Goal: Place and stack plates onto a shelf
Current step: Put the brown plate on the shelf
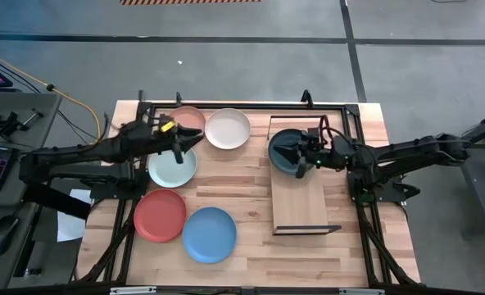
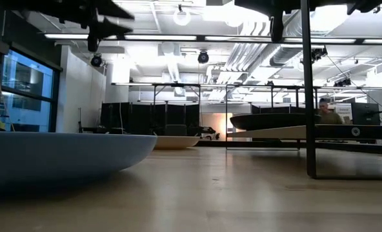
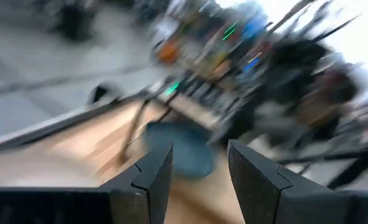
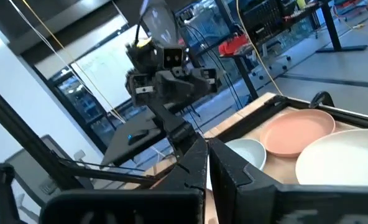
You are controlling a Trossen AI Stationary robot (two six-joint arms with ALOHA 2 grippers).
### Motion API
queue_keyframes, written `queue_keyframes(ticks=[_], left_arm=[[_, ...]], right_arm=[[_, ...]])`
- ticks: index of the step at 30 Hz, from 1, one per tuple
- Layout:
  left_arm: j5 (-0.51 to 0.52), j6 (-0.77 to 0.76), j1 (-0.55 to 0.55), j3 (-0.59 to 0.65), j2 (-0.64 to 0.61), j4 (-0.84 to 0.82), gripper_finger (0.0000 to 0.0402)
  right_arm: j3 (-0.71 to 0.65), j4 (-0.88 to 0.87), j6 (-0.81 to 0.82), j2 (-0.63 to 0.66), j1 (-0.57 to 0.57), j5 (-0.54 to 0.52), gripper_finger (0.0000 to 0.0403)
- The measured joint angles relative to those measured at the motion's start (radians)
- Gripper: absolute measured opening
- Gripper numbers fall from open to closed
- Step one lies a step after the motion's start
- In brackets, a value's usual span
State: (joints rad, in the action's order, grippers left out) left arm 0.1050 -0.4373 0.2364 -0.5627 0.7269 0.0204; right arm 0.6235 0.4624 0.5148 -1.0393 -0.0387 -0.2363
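Five plates lie flat on the tabletop: salmon pink [image 1: 189, 120], white [image 1: 228, 129], pale mint [image 1: 170, 169], coral red [image 1: 160, 215] and bright blue [image 1: 210, 234]. The dark teal plate [image 1: 283, 152] rests flat on the far end of the shelf [image 1: 304, 205]. My left gripper [image 1: 181, 141] hangs open in the air over the mint plate's far rim, beside the salmon plate. In its wrist view the left gripper [image 3: 199, 171] points toward the teal plate [image 3: 174, 149]. My right gripper [image 1: 297, 154] is shut and raised above the teal plate. The right gripper [image 4: 207, 165] faces the left arm.
A black metal frame runs along the table's far edge and sides [image 1: 251, 105]. The shelf's near half is bare wood, with its black frame end [image 1: 308, 230] toward the near edge. In the low view the blue plate [image 2: 55, 158] fills the left foreground. A person [image 2: 330, 111] sits far behind the table.
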Motion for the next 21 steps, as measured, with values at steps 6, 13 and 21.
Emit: queue_keyframes(ticks=[6, 13, 21], left_arm=[[0.138, 0.029, 0.104, -0.293, 0.215, -0.607, 0.0142], [-0.011, 0.124, 0.299, -0.388, 0.522, -0.831, 0.0142], [-0.022, 0.259, 0.378, -0.388, 0.779, -0.779, 0.0143]], right_arm=[[0.0, -0.003, 0.003, -0.003, 0.0, 0.0, 0.0], [0.0, -0.003, 0.004, -0.003, 0.0, -0.008, 0.0], [0.0, -0.003, 0.004, -0.003, 0.0, -0.008, 0.0]])
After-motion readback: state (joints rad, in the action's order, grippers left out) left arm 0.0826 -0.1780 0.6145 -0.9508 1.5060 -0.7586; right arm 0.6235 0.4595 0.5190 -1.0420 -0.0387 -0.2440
